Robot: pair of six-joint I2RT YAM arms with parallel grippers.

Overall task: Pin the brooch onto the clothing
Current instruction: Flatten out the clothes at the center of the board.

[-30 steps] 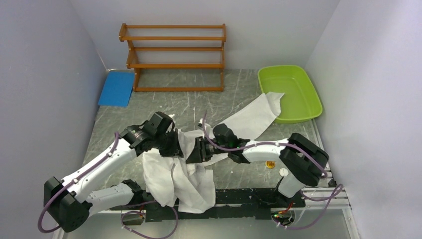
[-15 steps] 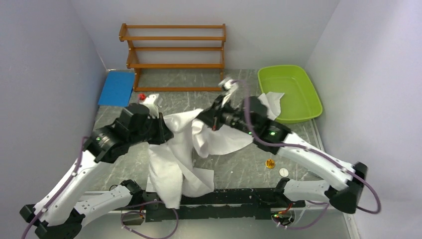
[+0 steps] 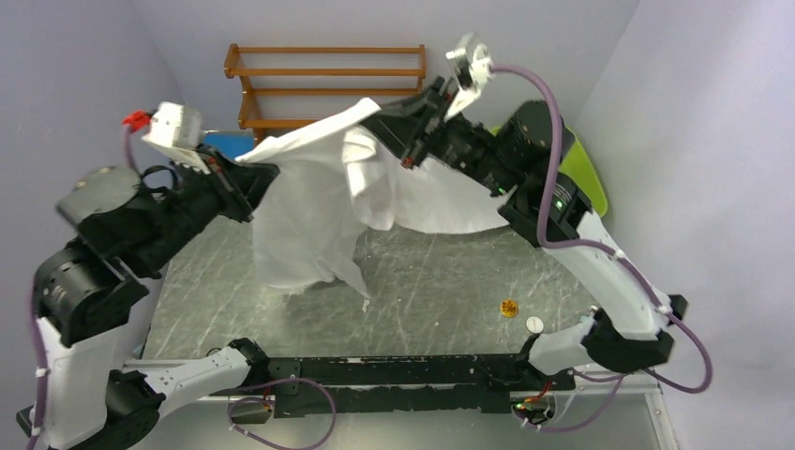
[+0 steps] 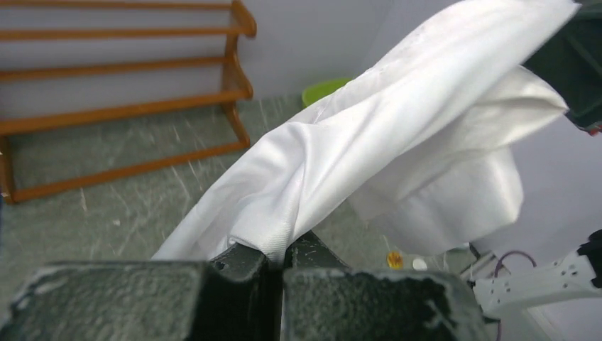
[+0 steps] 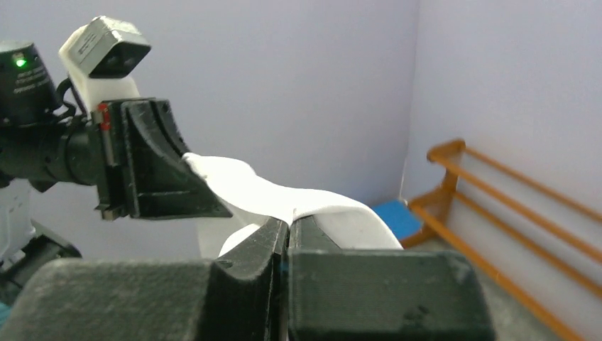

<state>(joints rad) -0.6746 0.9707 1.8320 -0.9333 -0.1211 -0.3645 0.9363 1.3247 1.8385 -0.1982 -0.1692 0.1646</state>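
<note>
Shirt (image 3: 309, 202) was held in the air over the middle of the bench (image 3: 441, 281), strung between both arms and clear of the surface. Its lowest folds hung down toward the left half of the bench. Collar, buttons and sleeves could not be picked out among the folds.

Left pincer (image 4: 275, 257): jaws shut tight on a bunched edge of the shirt, with cloth spilling out from between the fingertips. The seam or part that it gripped could not be told.

Right pincer (image 5: 287, 233): jaws closed with almost no gap, a band of white cloth running out from between the tips toward the left arm. It sat higher and further back than the left pincer.

Near the front edge of the bench, right of centre, lay a small yellow disc (image 3: 509, 307), with a small white disc (image 3: 534, 324) just beside it. Both were too small to show any detail. Both lay well apart from the shirt.

A wooden rack (image 3: 323, 89) stood along the back edge, its lower rails partly covered by the shirt. The green tub (image 4: 323, 91) at the back right corner was mostly hidden behind the right arm. The blue pad (image 5: 397, 217) by the rack's left end showed only as a sliver from above.
</note>
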